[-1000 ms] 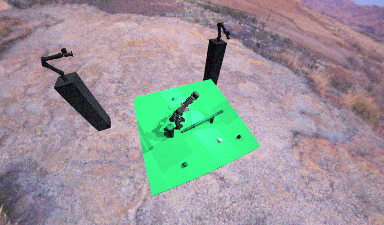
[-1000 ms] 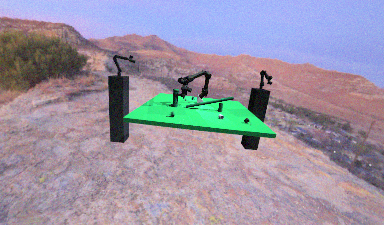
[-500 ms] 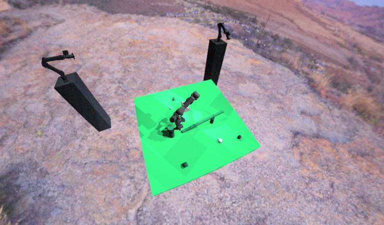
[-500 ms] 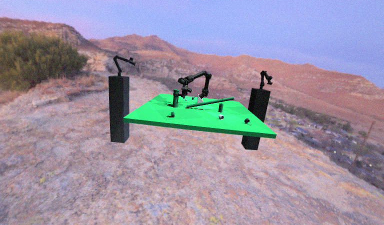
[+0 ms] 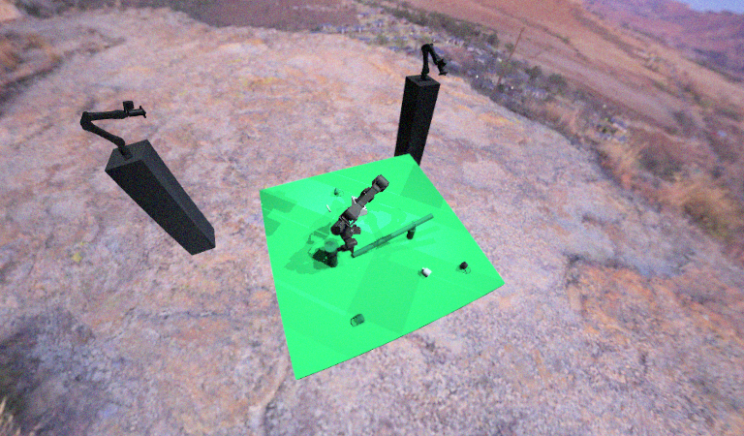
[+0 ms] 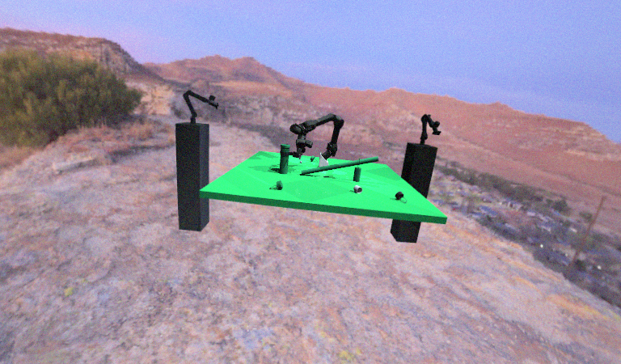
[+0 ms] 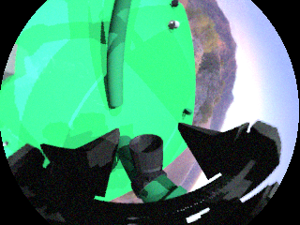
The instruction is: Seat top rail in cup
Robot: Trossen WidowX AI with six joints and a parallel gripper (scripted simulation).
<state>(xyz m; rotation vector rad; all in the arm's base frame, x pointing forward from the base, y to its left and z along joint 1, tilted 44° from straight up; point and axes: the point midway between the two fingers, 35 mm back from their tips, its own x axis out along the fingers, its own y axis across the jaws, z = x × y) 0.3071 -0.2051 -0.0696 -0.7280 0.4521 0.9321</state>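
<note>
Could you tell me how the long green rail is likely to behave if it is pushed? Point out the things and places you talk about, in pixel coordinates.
The rail [image 5: 392, 235] [image 6: 340, 166] [image 7: 115, 61] is probably stiff, staying straight beyond its short post [image 5: 411, 233] [image 6: 356, 174]. Being round, it may roll; sloping, it could pivot there.

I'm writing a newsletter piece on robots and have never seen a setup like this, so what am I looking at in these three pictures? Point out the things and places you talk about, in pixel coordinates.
The machine is one black jointed robot arm [image 5: 358, 203] [image 6: 315, 123] ending in a two-fingered gripper [image 7: 149, 129]. The top picture looks down from above, the exterior one from the side, and the round wrist one from beside the gripper itself.

On the bright green tabletop [image 5: 328, 322] [image 6: 256, 191] [image 7: 56, 94], a tall dark green post [image 6: 284, 161] stands beside a shorter one [image 5: 410, 233] [image 6: 356, 174]. A long green rail [image 5: 391, 235] [image 6: 339, 165] [image 7: 117, 52] slopes down, its lower end nearer the tall post. Small loose-looking fittings lie around.

Nothing is held: the gripper is open, with a dark open-mouthed cup [image 7: 146, 157] showing between its fingers. The rail's end is outside that cup.
</note>
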